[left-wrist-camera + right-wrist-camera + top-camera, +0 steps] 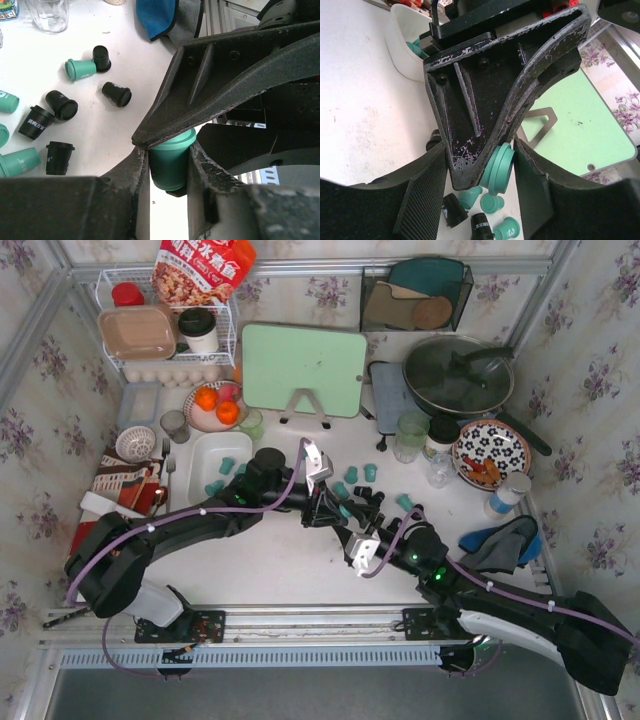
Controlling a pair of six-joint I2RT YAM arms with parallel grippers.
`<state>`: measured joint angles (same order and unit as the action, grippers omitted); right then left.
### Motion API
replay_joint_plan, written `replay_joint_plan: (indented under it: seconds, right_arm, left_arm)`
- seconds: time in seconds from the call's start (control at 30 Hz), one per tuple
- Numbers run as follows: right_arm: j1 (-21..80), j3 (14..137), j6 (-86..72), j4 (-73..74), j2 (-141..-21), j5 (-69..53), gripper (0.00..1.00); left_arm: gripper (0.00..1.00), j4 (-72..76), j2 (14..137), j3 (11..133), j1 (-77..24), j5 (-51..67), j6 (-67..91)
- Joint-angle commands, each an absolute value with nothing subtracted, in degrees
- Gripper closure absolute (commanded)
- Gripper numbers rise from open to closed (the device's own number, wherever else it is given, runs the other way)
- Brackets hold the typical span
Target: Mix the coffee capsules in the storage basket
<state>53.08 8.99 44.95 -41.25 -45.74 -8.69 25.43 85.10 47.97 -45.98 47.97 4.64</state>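
Both grippers meet over the middle of the table on one teal coffee capsule (pixel 343 511) (pixel 170 162) (pixel 501 167). My left gripper (pixel 327 502) (pixel 169 172) presses its two fingers against the capsule's sides. My right gripper (pixel 352 522) (pixel 480 162) spans it end to end, one finger on the rim, with a left finger (pixel 470 100) lying between its jaws. Teal (pixel 80 68) and black (pixel 116 94) capsules lie loose on the table (pixel 351 474) (pixel 490 202). The white storage basket (pixel 200 445) (pixel 402 45), left of the grippers, holds a few teal capsules.
A green cutting board (pixel 303 368) stands behind the grippers. A blue-grey cloth (pixel 505 540) lies at the right, with a glass cup (pixel 410 432), a lidded pan (pixel 458 375) and a patterned plate (pixel 490 452) beyond. A plate of oranges (pixel 213 405) and a wire rack (pixel 165 330) sit back left.
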Motion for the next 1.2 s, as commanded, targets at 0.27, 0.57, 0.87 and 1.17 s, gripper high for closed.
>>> replay_joint_plan:
  seconds: [0.27,0.57,0.87,1.17]
  right_arm:
    - [53.28,8.86,39.97,-38.66,-39.06,-2.14,0.0]
    - [53.26,11.28,12.38,-34.61,-32.37,21.37,0.0]
    - [52.35,22.53,-12.18,-10.63,-44.1,40.96,0.0]
    - [52.32,25.77,-29.86,-13.12,-65.92,39.95,0.1]
  left_arm:
    - [0.82,22.51,82.15,47.9,-45.52,43.16,1.23]
    - [0.8,17.95,77.28,46.23,-34.61,26.13,7.34]
    - [0.68,8.78,76.04,43.02,-17.82,0.38,18.43]
    - [0.65,6.81,88.51,47.53,-8.67,7.62,22.63]
